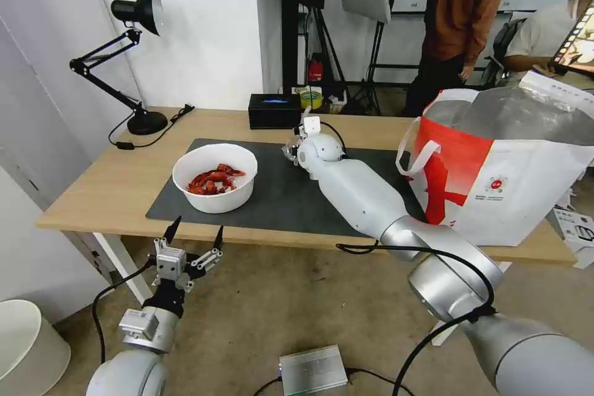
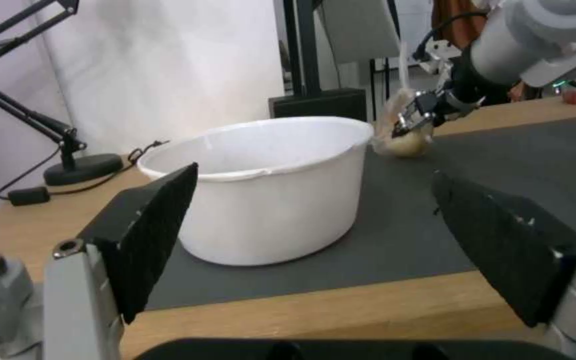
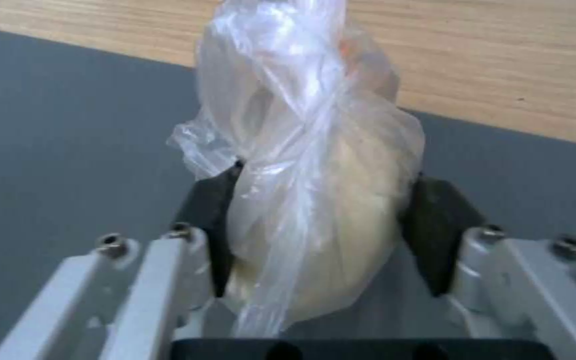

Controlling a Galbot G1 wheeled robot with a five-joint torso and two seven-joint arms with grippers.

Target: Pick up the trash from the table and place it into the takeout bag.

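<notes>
- Black desk lamp (image 1: 133, 49) at upper left of head view, base on the table (image 1: 111, 192) near its back left corner.
- Left gripper (image 1: 193, 239) at lower left of head view, off the table's front edge, above tabletop level; fingers spread wide, nothing between them. In left wrist view its 2 black pads (image 2: 148, 235) frame the bowl, not touching it.
- White round bowl (image 1: 214, 177) w/ red crayfish shells sits on the left part of the dark grey mat (image 1: 278, 198), left of centre in head view.
- Black rectangular box (image 1: 274, 111) at centre top of table, behind the mat.
- Right arm reaches from lower right of head view over the mat to centre frame; right gripper (image 1: 291, 150) is at the mat's back edge, just in front of the box.
- Right gripper is closing around the small knotted clear bag (image 3: 315, 200): right wrist view shows 2 dark pads pressing both sides of the bag, pale contents inside, twisted neck pointing away over mat and wood. Left wrist view shows the bag low over the mat, can't tell if touching.
- Takeout bag (image 1: 501, 167) stands upright at right of head view, on the table's right end, mouth open, foil lining visible, red panel toward the mat.
</notes>
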